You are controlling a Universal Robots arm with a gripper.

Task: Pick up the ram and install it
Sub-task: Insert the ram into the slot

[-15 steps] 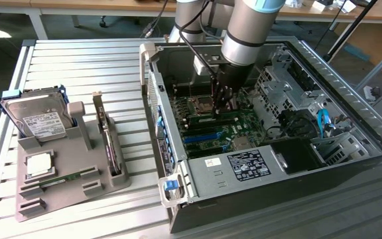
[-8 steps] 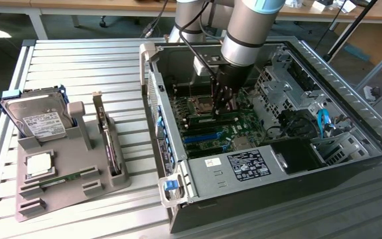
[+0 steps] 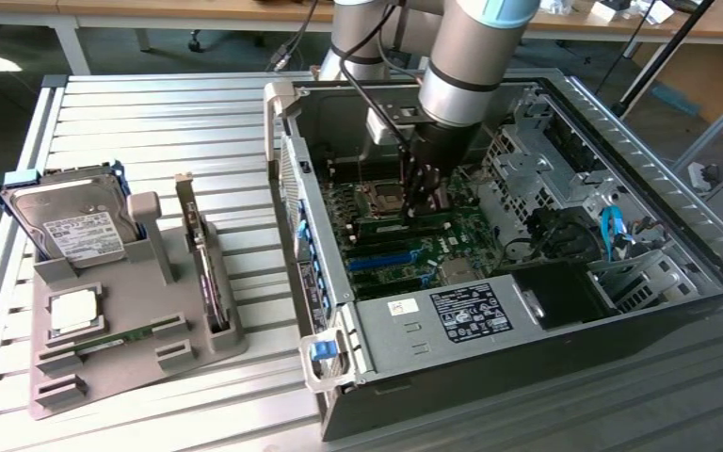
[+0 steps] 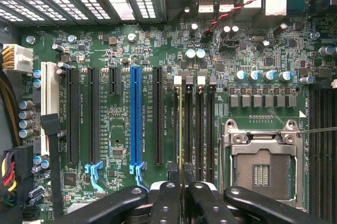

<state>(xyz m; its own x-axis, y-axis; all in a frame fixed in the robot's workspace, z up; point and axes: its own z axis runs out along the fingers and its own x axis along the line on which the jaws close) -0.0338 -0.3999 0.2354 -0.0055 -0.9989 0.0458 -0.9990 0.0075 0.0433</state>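
Observation:
My gripper (image 3: 421,200) is down inside the open computer case (image 3: 462,315), over the motherboard's memory slots (image 4: 196,124). The wrist view has the two black fingers (image 4: 166,203) pressed close together, shut on the ram (image 4: 180,129). That ram is seen edge-on as a thin yellow-green line running along the outermost slot, next to the long black expansion slot. Whether it is seated in the slot I cannot tell. A second, similar ram stick (image 3: 110,341) lies in the grey holder (image 3: 129,372) on the table at the exterior view's left.
The grey holder also carries a silver hard drive (image 3: 72,224), a dark expansion card (image 3: 204,268) and a processor chip (image 3: 72,309). Inside the case, the bare processor socket (image 4: 261,167) lies beside the memory slots, and a blue expansion slot (image 4: 135,113) lies on their other side.

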